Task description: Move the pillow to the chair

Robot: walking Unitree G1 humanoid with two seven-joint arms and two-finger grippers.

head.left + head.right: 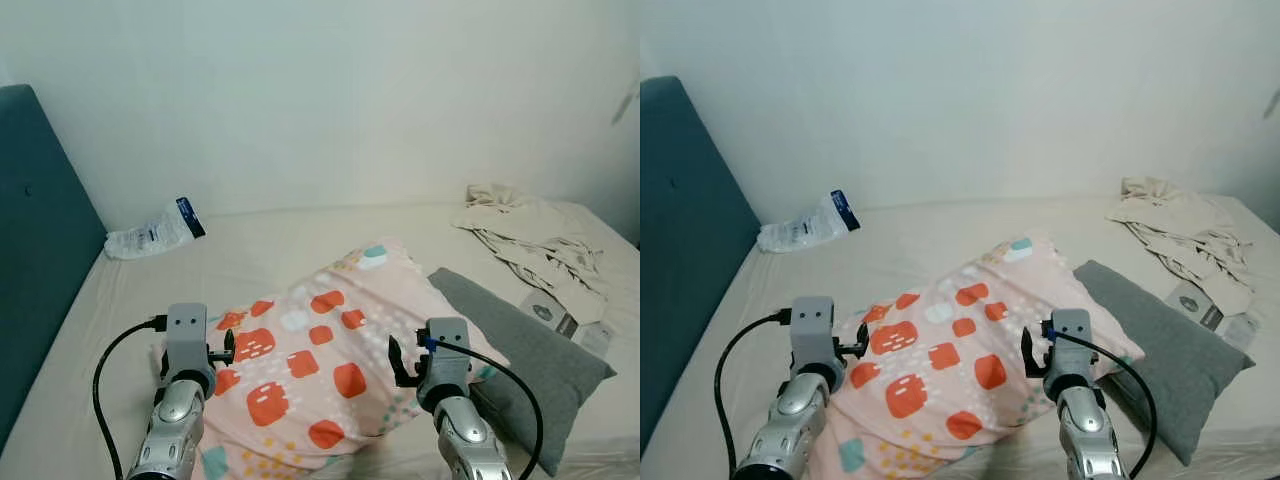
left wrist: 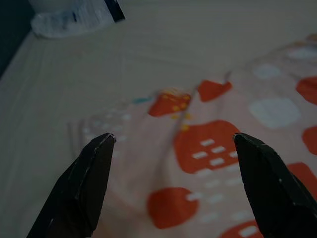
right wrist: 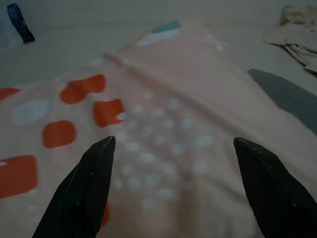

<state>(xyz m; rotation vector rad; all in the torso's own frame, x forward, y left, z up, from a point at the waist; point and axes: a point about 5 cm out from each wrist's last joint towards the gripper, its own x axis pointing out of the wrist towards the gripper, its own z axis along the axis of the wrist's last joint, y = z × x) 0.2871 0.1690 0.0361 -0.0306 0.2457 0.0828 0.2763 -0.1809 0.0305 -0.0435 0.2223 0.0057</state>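
A pale pink pillow (image 1: 320,360) with orange-red blocks lies on the bed in front of me. My left gripper (image 2: 173,144) hangs open over the pillow's left edge, its fingers (image 2: 84,183) wide apart above the fabric. My right gripper (image 3: 173,144) is open too, spread over the pillow's right part, fingers (image 3: 267,188) just above the dotted cover. In the left eye view both wrists (image 1: 187,345) (image 1: 445,355) sit at the pillow's two sides. Nothing is held.
A grey pillow (image 1: 530,350) lies right of the pink one. Crumpled beige cloth (image 1: 535,240) and a small box (image 1: 555,315) sit at the far right. A plastic packet (image 1: 155,232) rests near the wall. A teal headboard (image 1: 40,250) bounds the bed's left side.
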